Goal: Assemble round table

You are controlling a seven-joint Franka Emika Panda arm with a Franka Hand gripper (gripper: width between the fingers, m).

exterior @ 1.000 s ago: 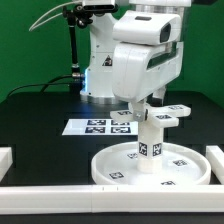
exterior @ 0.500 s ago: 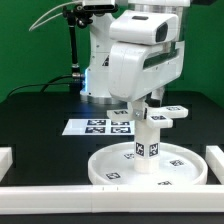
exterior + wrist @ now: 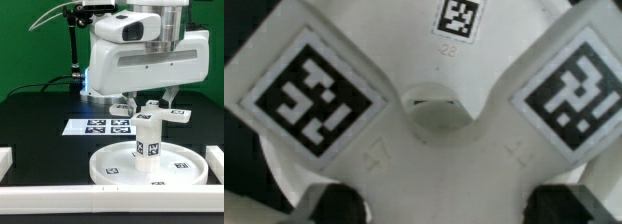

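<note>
The gripper (image 3: 150,107) is closed on the cross-shaped base (image 3: 160,112) just above the upright leg (image 3: 148,143) standing on the round disc (image 3: 110,166)

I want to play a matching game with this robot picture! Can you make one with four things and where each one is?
Things:
1. round disc
2. leg
3. cross-shaped base piece
4. marker board

Places:
A. standing upright in the middle of the round disc
B. lying flat on the black table, behind the round disc
C. lying flat at the front, with the leg on it
D. up on top of the leg

Pairs: 1-C, 2-A, 3-D, 4-B
</note>
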